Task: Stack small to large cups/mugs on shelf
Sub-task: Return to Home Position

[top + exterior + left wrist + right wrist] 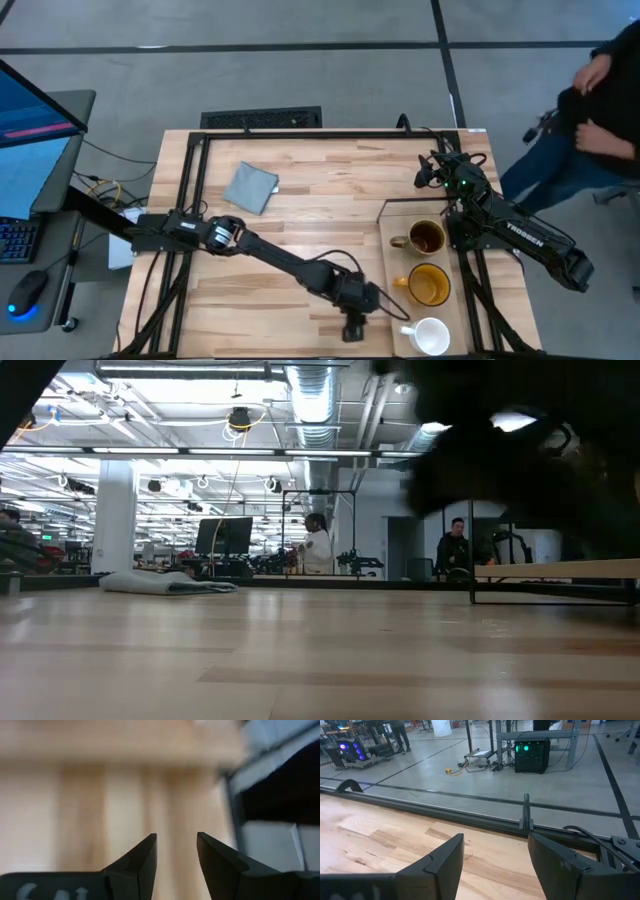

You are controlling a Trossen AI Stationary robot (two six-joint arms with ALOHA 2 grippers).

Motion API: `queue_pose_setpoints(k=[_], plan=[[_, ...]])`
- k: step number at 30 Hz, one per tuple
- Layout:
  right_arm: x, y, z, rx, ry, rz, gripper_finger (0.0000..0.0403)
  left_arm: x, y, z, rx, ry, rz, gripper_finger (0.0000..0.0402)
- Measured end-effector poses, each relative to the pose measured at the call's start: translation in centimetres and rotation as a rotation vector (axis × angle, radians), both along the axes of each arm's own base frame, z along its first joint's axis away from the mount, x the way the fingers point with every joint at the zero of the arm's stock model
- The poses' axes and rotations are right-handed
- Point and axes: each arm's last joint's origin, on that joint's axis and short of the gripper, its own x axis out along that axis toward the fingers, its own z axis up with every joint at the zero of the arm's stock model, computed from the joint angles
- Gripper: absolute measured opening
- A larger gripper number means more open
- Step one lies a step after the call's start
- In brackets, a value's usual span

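white mug on shelf | near left gripper — outside parted jaws

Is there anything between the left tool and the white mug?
No, nothing that shows. In the high view the left tool is over the bare table, right beside the shelf. The white mug stands at that end of the shelf. Only plain wood lies between them.

Brown mug, yellow mug, white mug line the shelf.
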Motion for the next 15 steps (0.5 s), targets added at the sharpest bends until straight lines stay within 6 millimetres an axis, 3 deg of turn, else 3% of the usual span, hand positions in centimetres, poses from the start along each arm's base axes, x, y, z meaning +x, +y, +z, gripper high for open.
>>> queue_pose_setpoints(k=[7, 15], plan=[[0.0, 0.0, 0.0, 0.000, 0.000, 0.000, 0.0244, -3.6, 1.9, 0.3, 0.172, 0.367, 0.072, 0.0130], [0.0, 0.0, 0.0, 0.000, 0.000, 0.000, 0.0244, -4.7, 3.4, 4.4, 0.273, 0.298, 0.141, 0.0130]])
